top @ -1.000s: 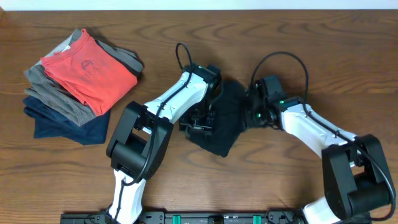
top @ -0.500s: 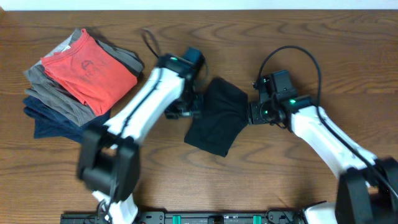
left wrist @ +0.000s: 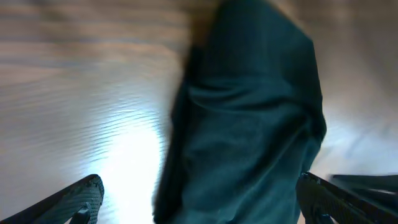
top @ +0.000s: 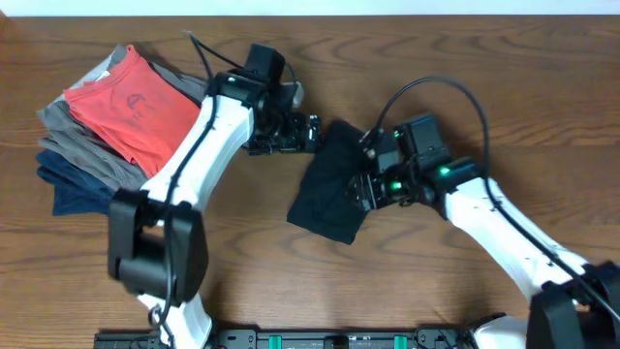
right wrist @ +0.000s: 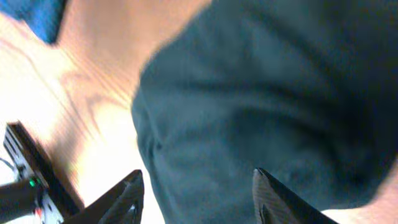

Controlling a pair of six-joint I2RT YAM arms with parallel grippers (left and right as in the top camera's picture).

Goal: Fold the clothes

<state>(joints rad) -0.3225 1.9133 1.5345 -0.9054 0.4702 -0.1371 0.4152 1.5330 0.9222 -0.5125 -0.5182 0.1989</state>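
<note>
- Left wrist view: the left gripper (left wrist: 199, 185) has its jaws wide apart, with one tip at the 7 o'clock corner of the frame and the other at the 5 o'clock corner. Neither clamps anything.
- The black shirt (left wrist: 249, 124) lies ahead of that opening, running from 12 o'clock down to 6 o'clock. The picture is blurred, so contact with the cloth cannot be judged.
- Right wrist view: the right gripper (right wrist: 198, 175) also has its jaws apart, with both tips low in the frame over dark fabric. No fold is pinched between them.
- The shirt fills that frame from 12 to 4 o'clock, with bare table (right wrist: 93, 106) at 9 o'clock.
- Overhead view: the left gripper sits just beside the shirt's 11 o'clock corner. The right gripper sits over the shirt's 3 o'clock edge.
- The shirt lies folded into a compact, tilted rectangle near the table centre.
- A separate stack lies well apart at 9 to 10 o'clock from the shirt: red tee (top: 136, 111) on top, grey garment (top: 82, 147) under it, navy garment (top: 97, 194) lowest.
</note>
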